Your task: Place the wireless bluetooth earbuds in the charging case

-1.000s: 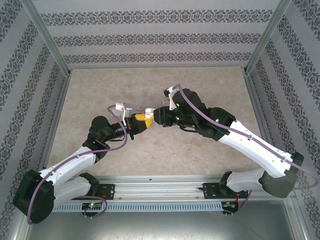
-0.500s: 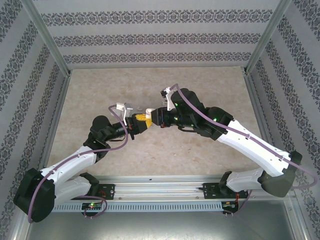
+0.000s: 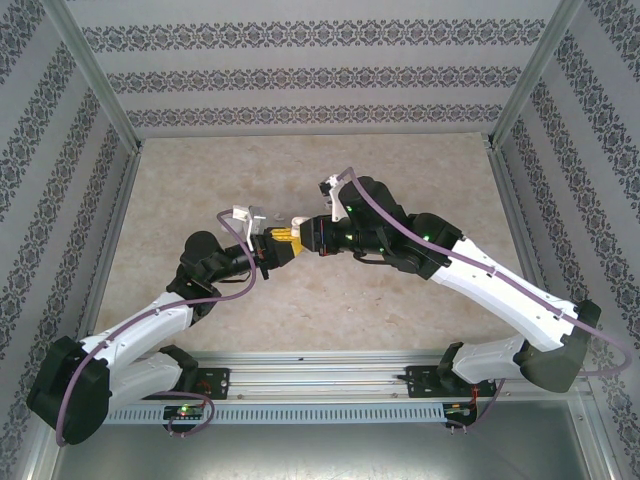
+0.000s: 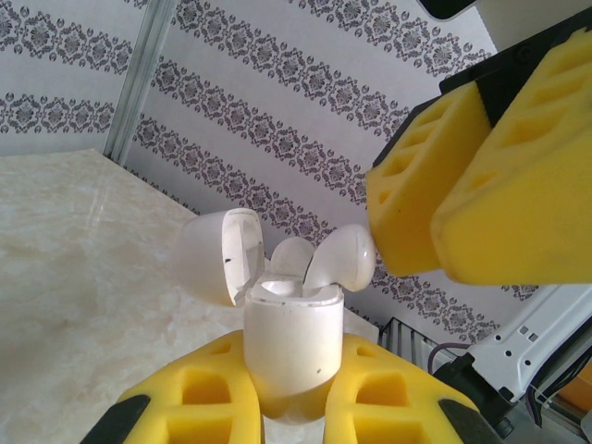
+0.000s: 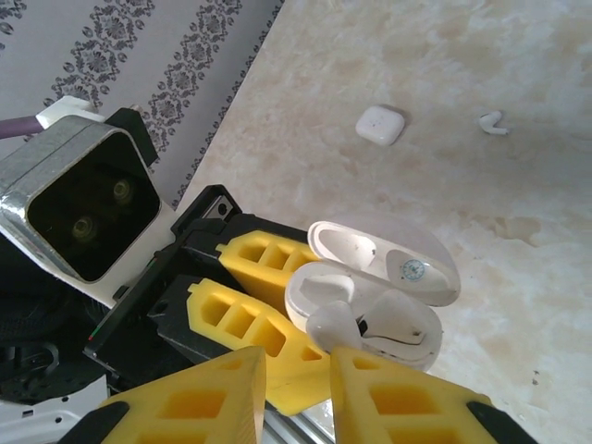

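The right gripper (image 5: 298,363) has its yellow fingers a little apart with nothing between them, an earbud (image 5: 331,324) just beside the tips. The earbud sits loose in the mouth of the charging case (image 5: 370,314). The left gripper (image 4: 291,368) is clamped on the lower body of that case and holds it up off the table (image 5: 555,277), mouth toward the other arm, with the lid (image 4: 222,254) swung fully open to one side.

So the step in hand looks like seating this earbud in its socket. The next move probably calls for a small, slow push along the socket's axis with the stem lined up and the left grip steady against it. A skewed stem could jam on the rim or tip the case in the fingers.

Farther out on the table lie a second earbud (image 5: 493,123) and, near it, a small white rounded-square piece (image 5: 381,124); that earbud appears to be the one left to fetch
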Available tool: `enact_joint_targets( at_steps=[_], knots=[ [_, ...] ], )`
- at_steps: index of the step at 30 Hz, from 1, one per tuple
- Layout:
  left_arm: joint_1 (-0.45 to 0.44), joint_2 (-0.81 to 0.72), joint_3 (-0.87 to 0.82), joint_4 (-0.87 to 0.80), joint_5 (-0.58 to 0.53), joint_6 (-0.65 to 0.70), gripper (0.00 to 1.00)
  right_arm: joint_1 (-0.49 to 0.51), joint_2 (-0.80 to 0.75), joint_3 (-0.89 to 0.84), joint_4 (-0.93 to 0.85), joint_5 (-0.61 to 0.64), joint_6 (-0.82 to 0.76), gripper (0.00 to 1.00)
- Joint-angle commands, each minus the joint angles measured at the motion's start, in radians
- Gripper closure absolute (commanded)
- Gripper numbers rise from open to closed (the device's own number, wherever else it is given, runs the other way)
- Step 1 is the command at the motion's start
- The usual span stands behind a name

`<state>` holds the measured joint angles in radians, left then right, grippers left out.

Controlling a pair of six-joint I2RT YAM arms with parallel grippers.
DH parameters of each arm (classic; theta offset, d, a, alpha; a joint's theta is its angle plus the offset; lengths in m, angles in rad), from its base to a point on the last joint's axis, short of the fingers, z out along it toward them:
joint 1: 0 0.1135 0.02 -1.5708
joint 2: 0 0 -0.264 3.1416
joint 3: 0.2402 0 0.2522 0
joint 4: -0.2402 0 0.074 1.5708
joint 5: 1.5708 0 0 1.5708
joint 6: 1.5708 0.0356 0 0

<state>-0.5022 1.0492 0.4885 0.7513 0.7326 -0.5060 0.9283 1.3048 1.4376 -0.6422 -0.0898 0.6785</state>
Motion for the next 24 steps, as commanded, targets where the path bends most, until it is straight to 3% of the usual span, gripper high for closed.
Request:
enact_joint_targets(
  at_steps=[1, 16, 24],
  knots=[
    [0.004, -0.023, 0.002, 0.056, 0.014, 0.001, 1.00, -0.014, -0.027, 0.019, -0.026, 0.044, 0.002, 0.74],
    [0.004, -0.026, -0.001, 0.050, 0.013, 0.003, 1.00, -0.027, 0.015, 0.036, -0.024, 0.020, 0.001, 0.65],
    [0.003, -0.027, -0.004, 0.049, 0.014, 0.006, 1.00, -0.028, 0.028, 0.050, -0.021, -0.006, 0.002, 0.65]
  ],
)
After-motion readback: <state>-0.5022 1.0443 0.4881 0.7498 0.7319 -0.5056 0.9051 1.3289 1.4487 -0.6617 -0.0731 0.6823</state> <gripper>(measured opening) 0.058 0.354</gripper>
